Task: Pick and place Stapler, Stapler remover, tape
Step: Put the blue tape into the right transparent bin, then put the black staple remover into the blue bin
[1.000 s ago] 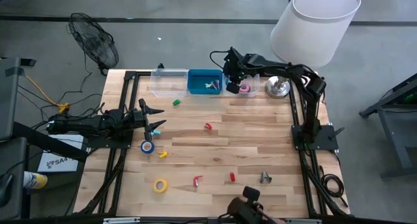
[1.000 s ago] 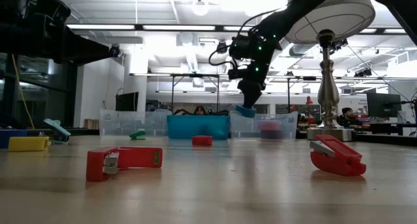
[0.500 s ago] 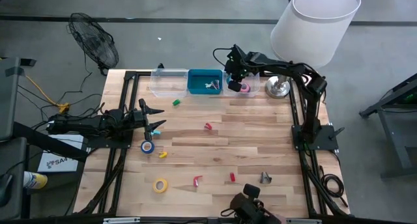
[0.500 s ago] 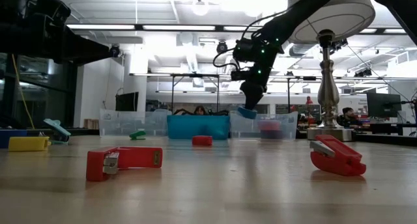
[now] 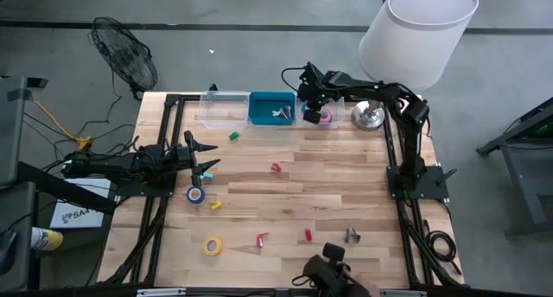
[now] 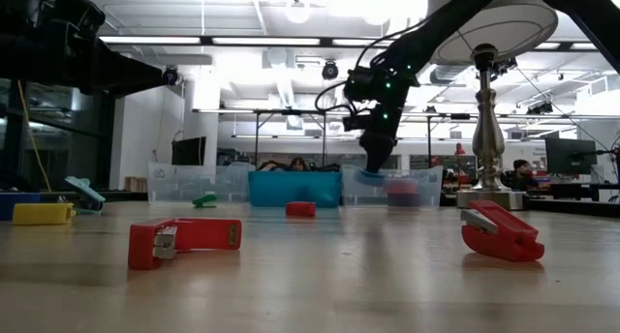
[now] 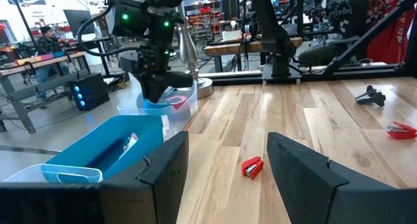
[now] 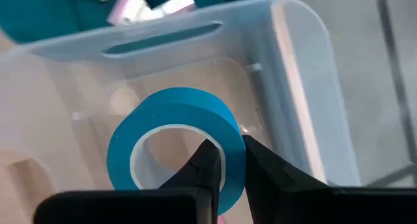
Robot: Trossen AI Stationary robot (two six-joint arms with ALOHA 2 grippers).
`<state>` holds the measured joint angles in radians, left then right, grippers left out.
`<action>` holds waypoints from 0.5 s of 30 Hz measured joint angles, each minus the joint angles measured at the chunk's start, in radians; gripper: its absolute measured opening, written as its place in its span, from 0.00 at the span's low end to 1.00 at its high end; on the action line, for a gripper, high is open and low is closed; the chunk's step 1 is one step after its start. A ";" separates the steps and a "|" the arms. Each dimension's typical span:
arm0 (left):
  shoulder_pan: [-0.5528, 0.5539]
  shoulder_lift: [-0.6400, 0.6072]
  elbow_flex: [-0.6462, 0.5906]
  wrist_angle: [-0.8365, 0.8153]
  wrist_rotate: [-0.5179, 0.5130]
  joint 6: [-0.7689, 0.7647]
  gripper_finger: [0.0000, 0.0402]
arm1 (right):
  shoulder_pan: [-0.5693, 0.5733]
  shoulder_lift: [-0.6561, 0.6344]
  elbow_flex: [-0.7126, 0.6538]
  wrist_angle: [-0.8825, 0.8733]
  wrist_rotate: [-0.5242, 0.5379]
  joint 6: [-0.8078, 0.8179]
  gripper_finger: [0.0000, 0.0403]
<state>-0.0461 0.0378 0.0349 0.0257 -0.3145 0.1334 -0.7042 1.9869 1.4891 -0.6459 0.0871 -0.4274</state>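
Observation:
My right gripper [image 5: 309, 114] reaches down into the clear bin [image 5: 333, 107] at the table's far edge, shut on a blue tape roll [image 8: 176, 139]. A pink tape roll [image 5: 325, 117] lies in the same bin. Another blue tape roll [image 5: 196, 194] and a yellow one [image 5: 212, 244] lie flat on the table. Small red staplers [image 5: 276, 167] [image 5: 262, 239] and a dark stapler remover [image 5: 351, 236] also rest on the wood. My left gripper [image 5: 212, 163] waits open at the table's left side, touching nothing. My right gripper pinches the blue roll's wall [image 8: 229, 136], one finger in the ring's open centre and the other outside it. The fingers slant steeply down from the table's right. The roll hangs tilted at the fingertips, low inside the clear bin [image 6: 387, 188]; whether it touches the floor I cannot tell.
A blue bin [image 5: 271, 109] and a second clear bin [image 5: 225, 109] stand left of the first. A lamp's metal base [image 5: 370, 116] stands right of it, its white shade [image 5: 417, 29] above. Small green [image 5: 233, 135] and yellow [image 5: 215, 205] pieces lie on the table.
My right gripper has sunk a little and shifted toward the table's right edge, carrying the blue tape roll down from above the clear bin's rim into the bin. It stays shut on the roll.

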 joint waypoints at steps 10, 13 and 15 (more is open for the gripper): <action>0.000 0.000 0.000 0.000 0.000 0.000 0.51 | 0.000 0.000 0.000 -0.030 -0.080 0.066 0.24; 0.000 0.000 0.000 0.000 0.000 0.000 0.51 | 0.000 0.000 0.002 -0.036 -0.086 0.124 0.29; 0.000 0.000 0.000 0.000 0.000 0.000 0.51 | 0.000 0.000 0.011 -0.056 -0.096 0.161 0.33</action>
<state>-0.0462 0.0380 0.0349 0.0257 -0.3145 0.1335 -0.7044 1.9873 1.4997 -0.7023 -0.0084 -0.2663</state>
